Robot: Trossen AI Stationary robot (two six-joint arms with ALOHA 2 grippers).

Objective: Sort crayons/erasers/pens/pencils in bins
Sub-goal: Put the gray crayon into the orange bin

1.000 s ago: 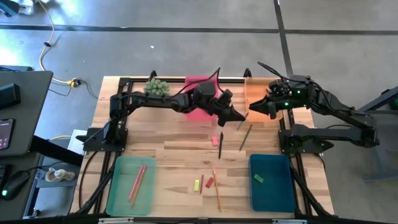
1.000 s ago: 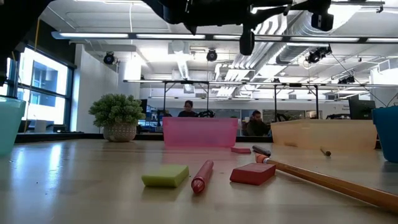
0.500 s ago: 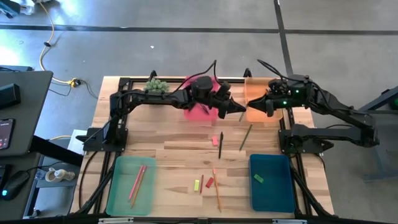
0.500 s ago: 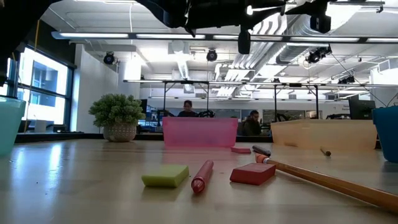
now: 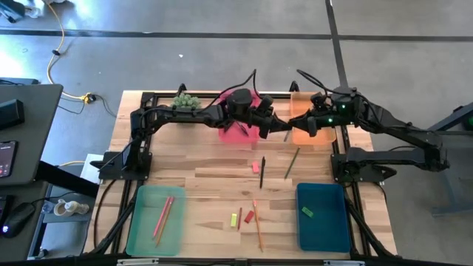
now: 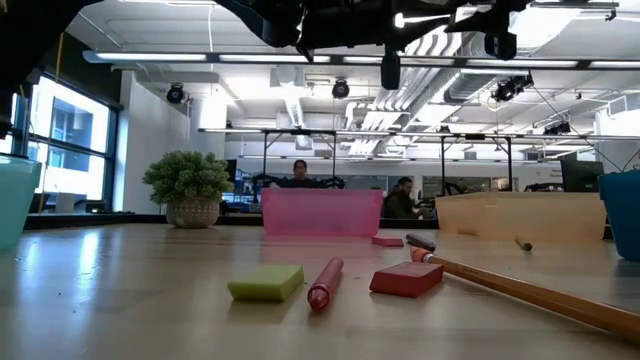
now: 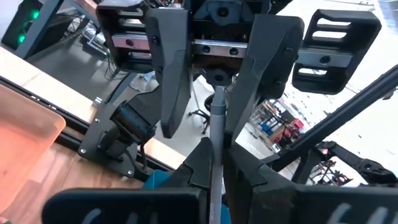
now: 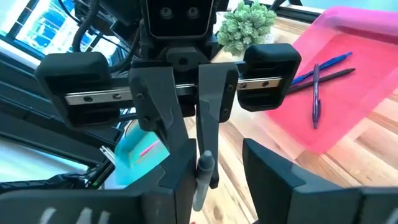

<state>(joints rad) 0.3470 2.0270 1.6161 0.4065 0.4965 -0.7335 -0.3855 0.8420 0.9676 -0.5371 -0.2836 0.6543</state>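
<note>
A grey crayon (image 7: 214, 134) is held clamped in the left gripper (image 5: 279, 125), mid-air between pink bin (image 5: 235, 133) and orange bin (image 5: 309, 134). Handover under way: right gripper (image 5: 304, 125), jaws half-open around it, must be closed next.

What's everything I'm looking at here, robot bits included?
green bin: one, pale green, front left
pencils: two, pink and orange, in it
blue bin: one, front right
green eraser: one, in it
pink bin: one, back centre
pens: three, in it
orange bin: one, back right
loose erasers: three; yellow-green, red, pink
orange pencil: one, front centre
plant: one, back left
left end effector: shut on grey stick
right end effector: open around it
</note>
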